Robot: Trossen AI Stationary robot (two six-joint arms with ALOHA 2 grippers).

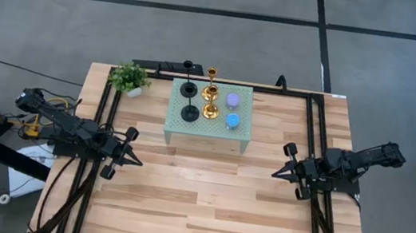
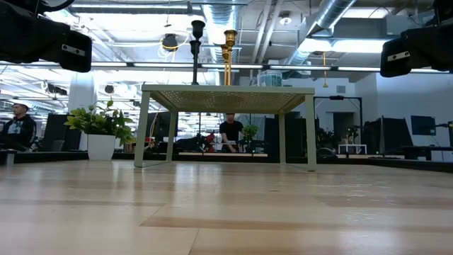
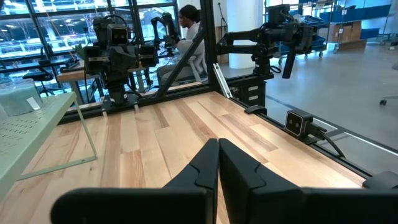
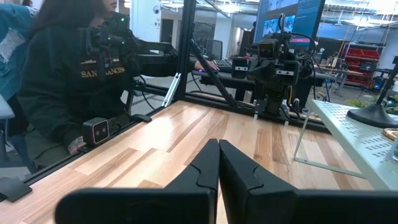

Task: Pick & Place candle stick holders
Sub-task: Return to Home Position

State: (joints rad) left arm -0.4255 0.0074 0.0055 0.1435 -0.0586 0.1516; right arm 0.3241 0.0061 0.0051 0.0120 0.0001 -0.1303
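Six candle stick holders stand on the mint-green perforated stand (image 1: 208, 130) at the table's far middle: two black (image 1: 190, 113) (image 1: 188, 89), two gold (image 1: 209, 110) (image 1: 210, 91), one lilac (image 1: 232, 100), one blue (image 1: 233, 121). In the low view the tall black (image 2: 196, 42) and gold (image 2: 228, 49) stems rise above the stand top. My left gripper (image 1: 136, 159) is shut and empty over the table's left part. My right gripper (image 1: 276, 174) is shut and empty over the right part. Both point toward the table's middle, below the stand's near edge.
A small green potted plant (image 1: 129, 79) stands at the far left corner beside the stand. A black frame rail (image 1: 307, 94) runs round the table. A person in a dark jacket (image 4: 68, 81) sits beyond the table's left side. Bare wood lies between the grippers (image 1: 202, 188).
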